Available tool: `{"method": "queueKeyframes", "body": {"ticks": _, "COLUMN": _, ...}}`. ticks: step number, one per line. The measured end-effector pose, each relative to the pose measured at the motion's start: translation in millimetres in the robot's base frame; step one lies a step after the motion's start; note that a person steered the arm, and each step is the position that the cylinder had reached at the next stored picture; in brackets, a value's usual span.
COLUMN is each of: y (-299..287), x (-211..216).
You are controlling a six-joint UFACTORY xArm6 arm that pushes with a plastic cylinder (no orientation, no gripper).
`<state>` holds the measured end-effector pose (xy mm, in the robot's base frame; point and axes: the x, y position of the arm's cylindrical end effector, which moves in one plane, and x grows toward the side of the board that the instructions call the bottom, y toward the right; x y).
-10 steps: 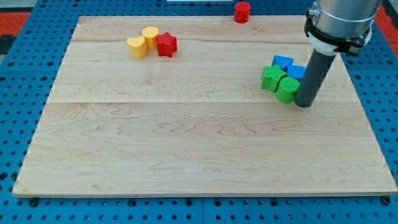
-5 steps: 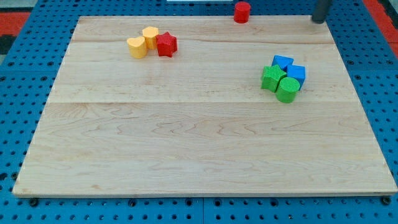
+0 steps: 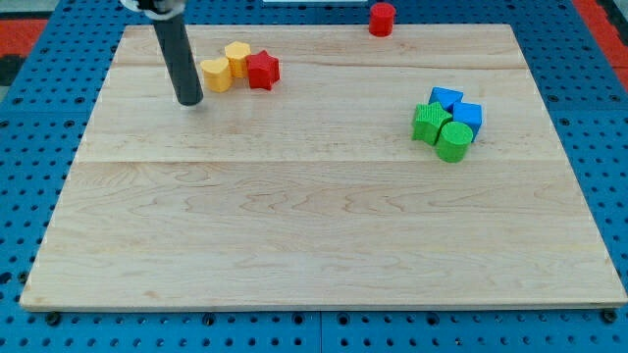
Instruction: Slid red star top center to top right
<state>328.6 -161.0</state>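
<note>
The red star (image 3: 262, 70) lies near the top of the wooden board (image 3: 314, 226), left of centre. It touches a yellow block (image 3: 238, 56), and a yellow heart-like block (image 3: 216, 75) sits just to the left of that. My tip (image 3: 189, 100) rests on the board just left of and slightly below the yellow heart block, a small gap away. The rod rises toward the view's top left.
A red cylinder (image 3: 382, 18) stands at the board's top edge, right of centre. At the right sit a green star-like block (image 3: 430, 124), a green cylinder (image 3: 453, 141) and two blue blocks (image 3: 457, 106), all touching. Blue pegboard surrounds the board.
The rod has gone from beside the green and blue cluster at the right, up past the top right edge, to the left of the yellow blocks. No block has moved.
</note>
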Motion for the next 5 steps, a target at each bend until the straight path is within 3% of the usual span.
{"method": "queueKeyframes", "body": {"ticks": 2, "y": 165.6, "x": -78.7}}
{"method": "queueKeyframes", "body": {"ticks": 3, "y": 135.3, "x": -39.5}}
{"method": "queueKeyframes", "body": {"ticks": 4, "y": 159.5, "x": -7.3}}
{"method": "queueKeyframes", "body": {"ticks": 5, "y": 184.6, "x": -51.1}}
